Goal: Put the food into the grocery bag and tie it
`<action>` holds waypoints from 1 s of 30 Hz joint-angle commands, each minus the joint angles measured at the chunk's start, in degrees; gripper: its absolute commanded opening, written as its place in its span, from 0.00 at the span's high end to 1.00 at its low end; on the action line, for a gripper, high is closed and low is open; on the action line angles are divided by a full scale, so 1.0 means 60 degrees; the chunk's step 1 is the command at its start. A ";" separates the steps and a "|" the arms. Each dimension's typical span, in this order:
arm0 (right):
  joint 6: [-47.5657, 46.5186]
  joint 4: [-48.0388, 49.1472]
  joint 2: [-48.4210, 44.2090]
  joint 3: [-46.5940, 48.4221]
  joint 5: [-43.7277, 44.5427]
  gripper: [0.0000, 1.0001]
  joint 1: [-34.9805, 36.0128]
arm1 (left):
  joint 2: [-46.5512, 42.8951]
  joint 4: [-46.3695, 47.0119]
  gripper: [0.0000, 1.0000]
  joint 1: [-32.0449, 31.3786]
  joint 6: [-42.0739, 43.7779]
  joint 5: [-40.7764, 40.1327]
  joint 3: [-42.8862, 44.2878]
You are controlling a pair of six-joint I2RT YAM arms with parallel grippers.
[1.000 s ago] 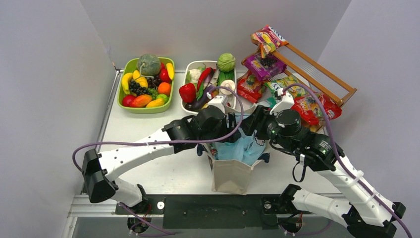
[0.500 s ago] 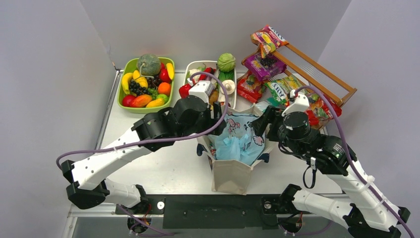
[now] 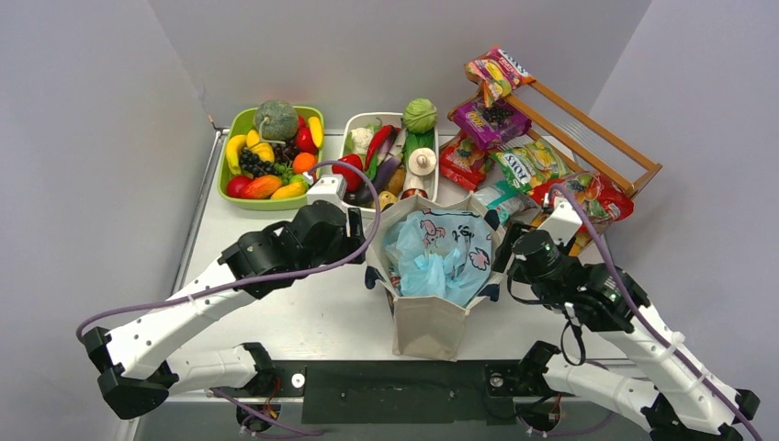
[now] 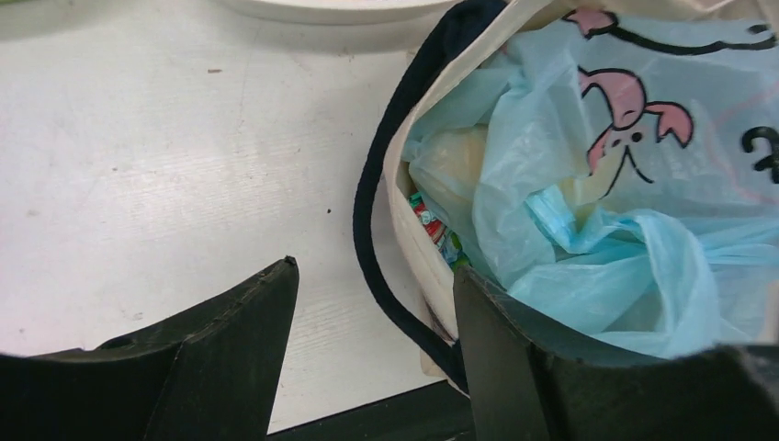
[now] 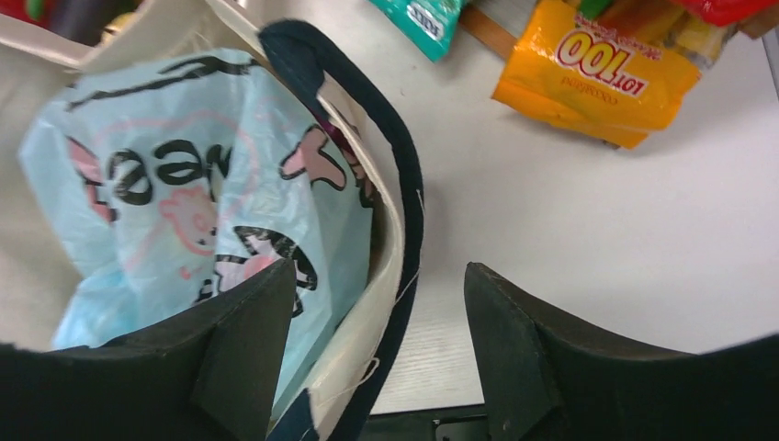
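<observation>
Mid worktop (image 3: pixel 321 322): blue bag (image 3: pixel 441 250) sits inside tote (image 3: pixel 427 326). Both spread, empty: left tool (image 4: pixel 375 266), right tool (image 5: pixel 378 265), flanking tote. When tying, we should pinch thin plastic only, avoiding dark strap (image 4: pixel 360 211).

Draws the left arm (image 3: pixel 266 253) back leftward and the right arm (image 3: pixel 588 285) back rightward, off the stiff beige canvas tote (image 3: pixel 427 326); uncovers from above the crinkly light-blue plastic bag (image 3: pixel 441 253) inside.

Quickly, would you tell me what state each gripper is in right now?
Left gripper: open, holding nothing.
Right gripper: open, holding nothing.
</observation>
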 commanded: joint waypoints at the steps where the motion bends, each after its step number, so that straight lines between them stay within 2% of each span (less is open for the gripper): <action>1: 0.0319 -0.0200 0.0296 -0.0458 0.0477 0.38 -0.0152 | -0.0152 0.1255 0.41 0.0316 -0.0157 0.0825 -0.0717; 5: 0.0230 -0.0035 0.0555 -0.0841 0.0213 0.46 -0.0292 | 0.0038 0.1797 0.48 0.0456 -0.0298 0.1200 -0.1245; 8: 0.0120 0.0163 0.0610 -0.0955 0.0000 0.58 -0.0315 | 0.0171 0.2332 0.54 0.0468 -0.0356 0.1476 -0.1680; 10: 0.0013 0.0304 0.0639 -0.0973 -0.0155 0.66 -0.0319 | 0.0203 0.2739 0.68 0.0469 -0.0413 0.1715 -0.1922; 11: -0.0086 0.0392 0.0654 -0.0945 -0.0202 0.74 -0.0319 | 0.0239 0.2927 0.74 0.0469 -0.0455 0.1854 -0.2002; 12: -0.0149 0.0451 0.0687 -0.0916 -0.0336 0.78 -0.0327 | 0.0254 0.2987 0.88 0.0469 -0.0455 0.1926 -0.1998; 13: -0.0335 0.0591 0.0699 -0.0840 -0.0549 0.85 -0.0321 | 0.0328 0.3095 0.94 0.0469 -0.0466 0.1952 -0.1940; 14: -0.0427 0.0675 0.0716 -0.0805 -0.0655 0.88 -0.0313 | 0.0395 0.3123 1.00 0.0469 -0.0453 0.2024 -0.1894; 15: -0.0566 0.0837 0.0736 -0.0687 -0.0896 0.95 -0.0307 | 0.0442 0.3173 1.00 0.0462 -0.0425 0.2053 -0.1731; 17: -0.0729 0.1064 0.0854 -0.0371 -0.1311 1.00 -0.0307 | 0.0592 0.3179 1.00 0.0445 -0.0394 0.2155 -0.1321; 26: -0.1225 0.2139 0.2012 0.2460 -0.3162 1.00 0.0077 | 0.1387 0.2902 1.00 -0.0188 0.0038 0.2788 0.1482; 30: -0.1119 0.2799 0.2472 0.2839 -0.3883 1.00 0.0309 | 0.1702 0.3132 1.00 -0.0461 0.0137 0.3215 0.2122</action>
